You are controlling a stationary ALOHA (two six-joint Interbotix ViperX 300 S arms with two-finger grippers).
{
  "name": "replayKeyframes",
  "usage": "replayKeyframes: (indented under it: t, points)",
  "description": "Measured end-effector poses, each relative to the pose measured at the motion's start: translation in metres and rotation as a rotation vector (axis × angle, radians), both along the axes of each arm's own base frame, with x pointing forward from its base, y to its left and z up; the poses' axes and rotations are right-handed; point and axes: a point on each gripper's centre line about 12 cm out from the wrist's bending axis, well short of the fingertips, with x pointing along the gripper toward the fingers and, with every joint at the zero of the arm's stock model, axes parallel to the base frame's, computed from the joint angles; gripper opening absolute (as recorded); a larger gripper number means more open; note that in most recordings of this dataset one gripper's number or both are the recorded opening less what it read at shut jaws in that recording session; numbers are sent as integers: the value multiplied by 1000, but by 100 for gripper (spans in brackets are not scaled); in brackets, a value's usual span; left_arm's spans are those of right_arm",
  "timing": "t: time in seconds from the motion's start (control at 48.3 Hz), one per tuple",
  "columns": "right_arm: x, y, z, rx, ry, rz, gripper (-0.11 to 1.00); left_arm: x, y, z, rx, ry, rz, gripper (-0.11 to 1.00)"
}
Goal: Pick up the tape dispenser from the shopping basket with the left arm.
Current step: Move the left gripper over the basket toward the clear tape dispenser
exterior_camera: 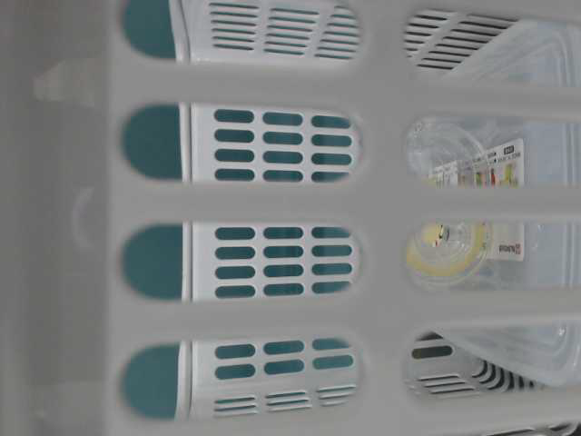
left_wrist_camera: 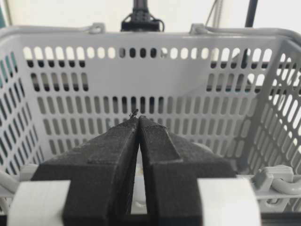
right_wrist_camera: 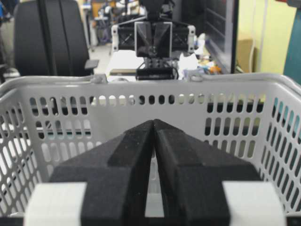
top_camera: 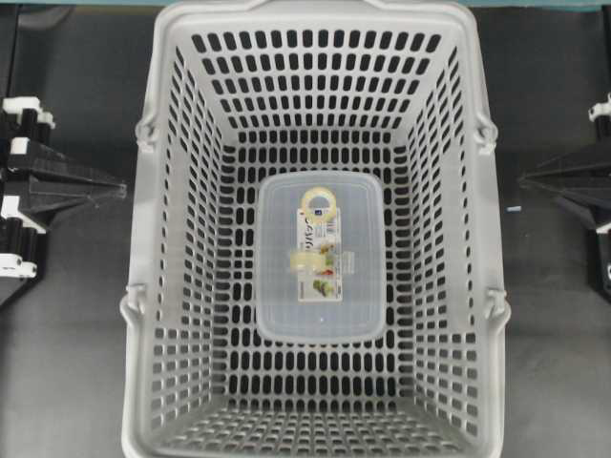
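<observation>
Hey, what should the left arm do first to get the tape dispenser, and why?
Probably open the left tool and raise it over the basket's rim. It sits shut outside the basket's left wall, while the tape dispenser lies flat on the plastic container inside.

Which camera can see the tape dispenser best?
The overhead view: the whole tape dispenser lies flat on the plastic container. The table-level view glimpses it through slots. Both wrist views hide it behind shut tools.
</observation>
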Motion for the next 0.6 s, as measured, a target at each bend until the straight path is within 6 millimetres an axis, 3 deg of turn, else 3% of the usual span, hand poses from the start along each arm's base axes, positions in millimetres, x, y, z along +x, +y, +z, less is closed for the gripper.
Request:
replayKeyframes:
  t: [0.062,0.269,0.435,0.601]
  points:
    - [0,-1,0,2,3,-3,0,1,-1,3,1,8,-8,2]
    - [0,-2,-7,54,56,-9,0,25,-12,46,-27,128,-55,0]
    - [-5,-2,-8,69,93,-8,0,60,-14,71,-20,309,-44,0]
    - [-11,-2,-7,69,126,-7,0,102,-16,76,-9,503,-34,0]
